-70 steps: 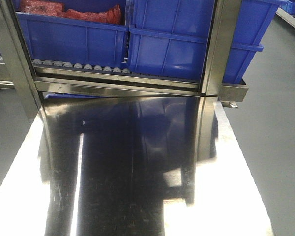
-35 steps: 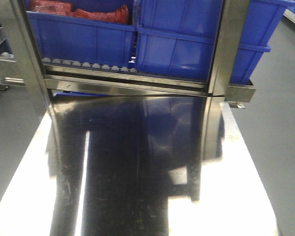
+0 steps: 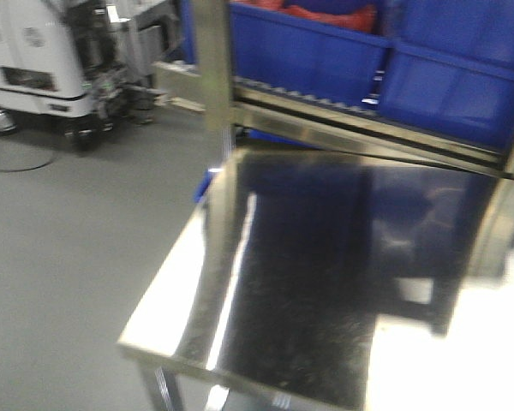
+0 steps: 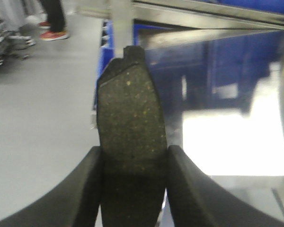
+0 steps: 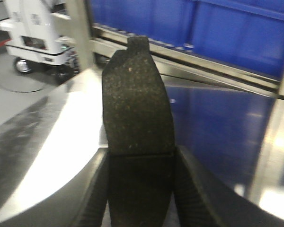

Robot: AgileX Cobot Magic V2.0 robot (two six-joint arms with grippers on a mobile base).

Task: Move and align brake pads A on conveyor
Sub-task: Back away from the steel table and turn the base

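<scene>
In the left wrist view a dark grey speckled brake pad (image 4: 130,109) stands on end between the fingers, its end tab pointing up, and my left gripper (image 4: 134,152) is shut on its lower half. The right wrist view shows a second brake pad (image 5: 137,94) held the same way, tab up and centre groove level with the fingertips, with my right gripper (image 5: 139,155) shut on it. Both pads hang in the air, the left one over the floor in front of the shiny steel table (image 5: 61,123), the right one above the table. The conveyor is behind the table, under the blue bins. Neither gripper shows in the front view.
The steel table (image 3: 325,282) fills the right of the front view, its left edge and near corner over grey floor (image 3: 60,257). Behind it, blue bins (image 3: 325,51) sit on a roller rack with a steel post (image 3: 212,68). Another mobile robot (image 3: 51,60) stands far left. A person's red shoes (image 4: 54,34) are on the floor.
The front view has swung left: table and bins have slid to the right of the frame, and the floor and the other robot have come into sight at the left.
</scene>
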